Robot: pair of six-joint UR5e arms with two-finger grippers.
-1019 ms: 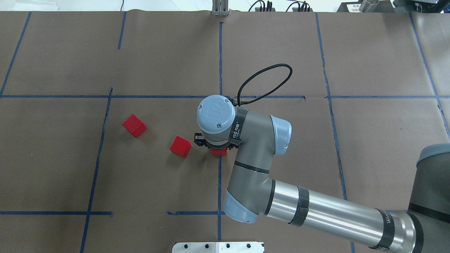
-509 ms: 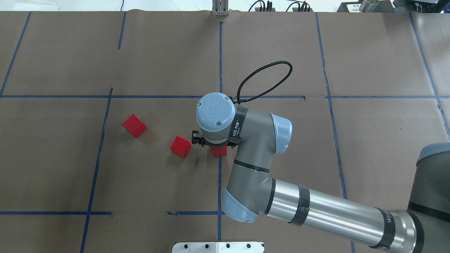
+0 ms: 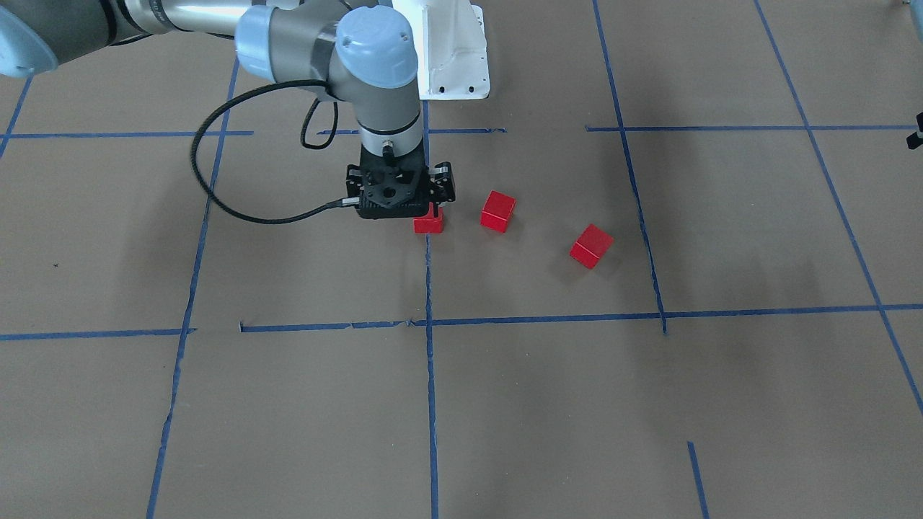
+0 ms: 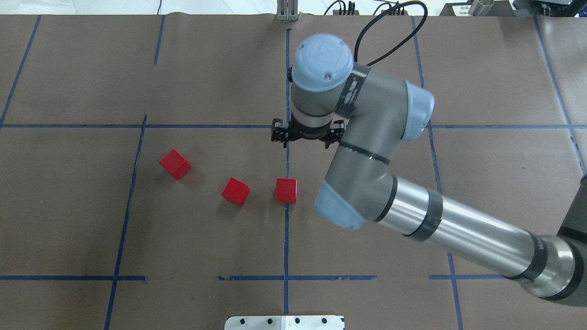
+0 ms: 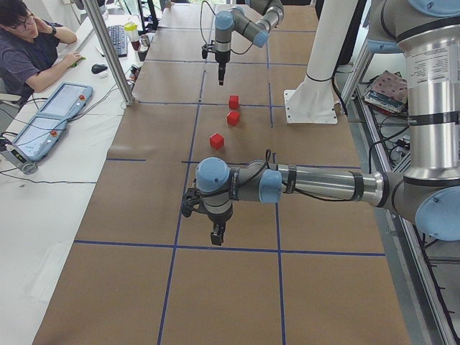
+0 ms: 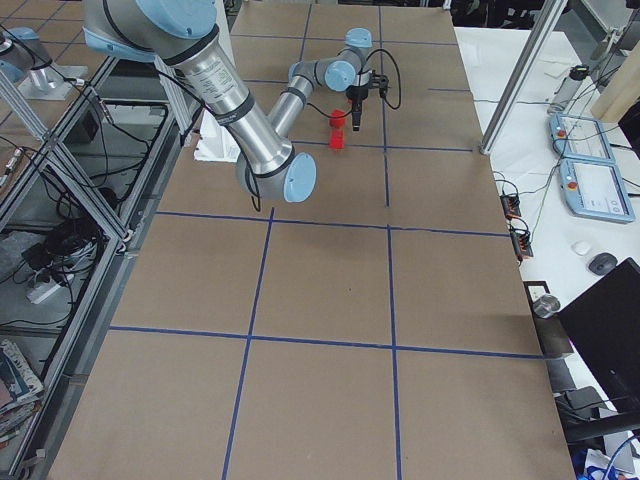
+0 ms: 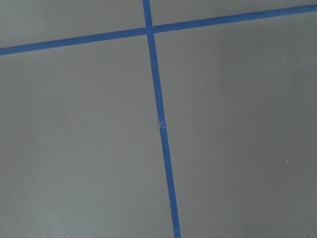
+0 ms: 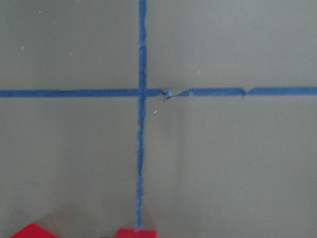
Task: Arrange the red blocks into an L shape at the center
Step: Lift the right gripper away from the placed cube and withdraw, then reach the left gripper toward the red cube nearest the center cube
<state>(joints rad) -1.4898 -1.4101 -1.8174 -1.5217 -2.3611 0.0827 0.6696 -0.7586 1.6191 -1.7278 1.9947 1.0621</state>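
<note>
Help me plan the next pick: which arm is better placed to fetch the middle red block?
Right. The right gripper hangs just beyond the red block on the tape line, near the middle red block; the left gripper hangs over another taped cell.

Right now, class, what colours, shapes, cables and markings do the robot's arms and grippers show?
The right arm and left arm match: silver tubes, grey joints, pale-blue round caps, black bands. The right gripper and left gripper are black. A black cable loops from the right wrist; its black strap bears white lettering.
</note>
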